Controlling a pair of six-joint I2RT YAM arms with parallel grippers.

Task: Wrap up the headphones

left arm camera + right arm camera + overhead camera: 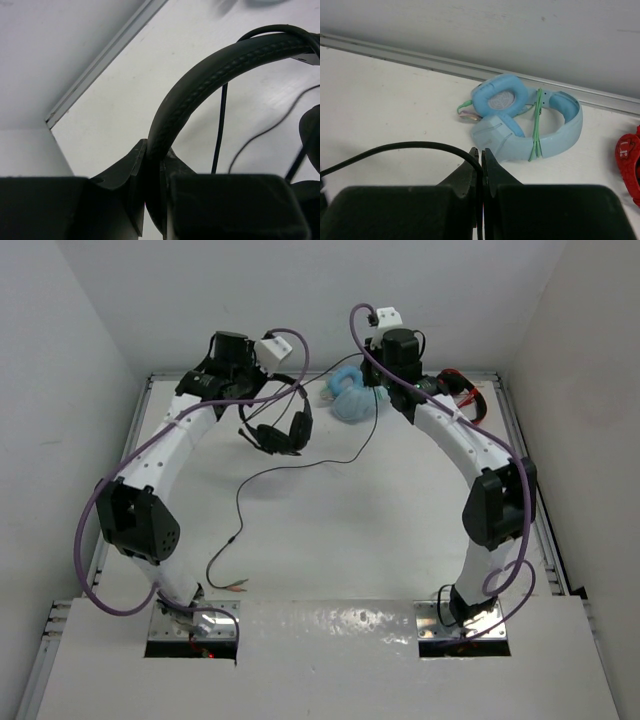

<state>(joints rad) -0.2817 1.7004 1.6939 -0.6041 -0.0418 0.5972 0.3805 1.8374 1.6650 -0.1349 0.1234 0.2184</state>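
Tension is what matters in this step, as I read it. Your left gripper (155, 160) is clamped on the stitched, padded headband (200, 75) of the black over-ear headphones (280, 430), which it holds up over the back of the white table (380, 540), left of centre. Your right gripper (481, 155) is closed on the thin black cable (395, 147), pinching it just in front of the light-blue plastic headphones (520, 125).

To wind well, I'd hold the headset steady and carry the cable round the band in snug turns. Watch the slack trailing to the coloured plugs (232, 585) near the left base so it doesn't snag.

Count:
- Three headsets: the black one, the light-blue one with a green cord (536, 125) round it, and the red-and-black headphones (465, 395) at far right.
- One loose cable.
- Two arms.
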